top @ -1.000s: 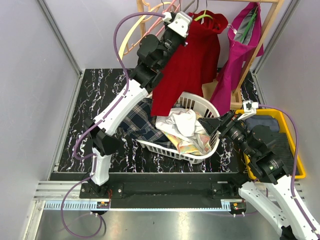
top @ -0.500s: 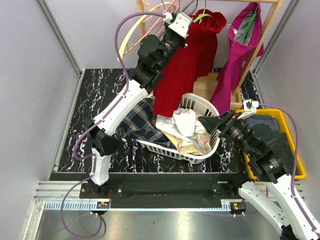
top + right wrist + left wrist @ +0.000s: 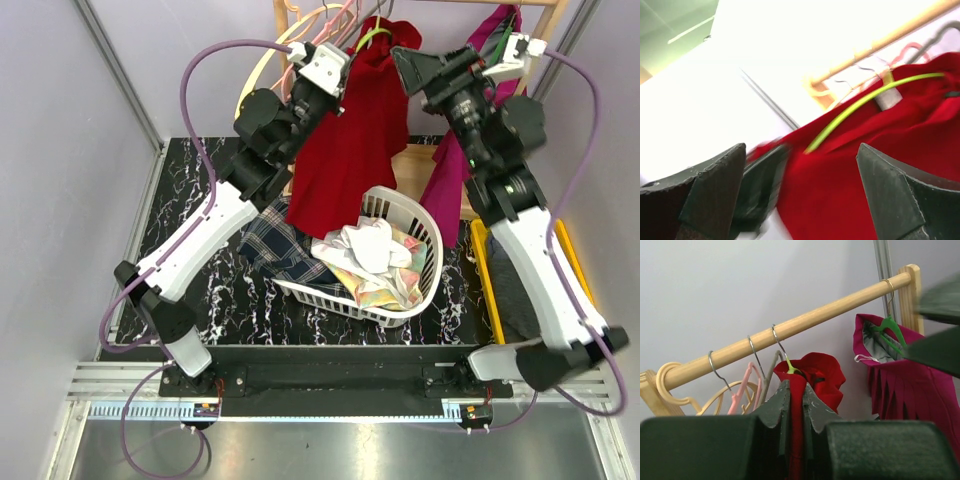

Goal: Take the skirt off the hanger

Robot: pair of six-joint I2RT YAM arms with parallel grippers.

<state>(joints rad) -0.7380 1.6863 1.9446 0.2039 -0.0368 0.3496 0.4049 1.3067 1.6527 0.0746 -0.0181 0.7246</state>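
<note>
Black marble-patterned bench (image 3: 240, 315), white laundry basket (image 3: 340, 305) heaped with clothes at centre, plaid cloth (image 3: 268, 245) touching its left side, yellow tray (image 3: 480, 275) along the right edge.

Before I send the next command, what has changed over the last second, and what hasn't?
The right arm swung from low beside the laundry basket up to the rail, its jaws wide open facing the red skirt by the green hanger. The left arm shifted left, dragging the skirt's top with it; its jaws stay shut on the fabric. The basket and the magenta skirt are unchanged.
</note>
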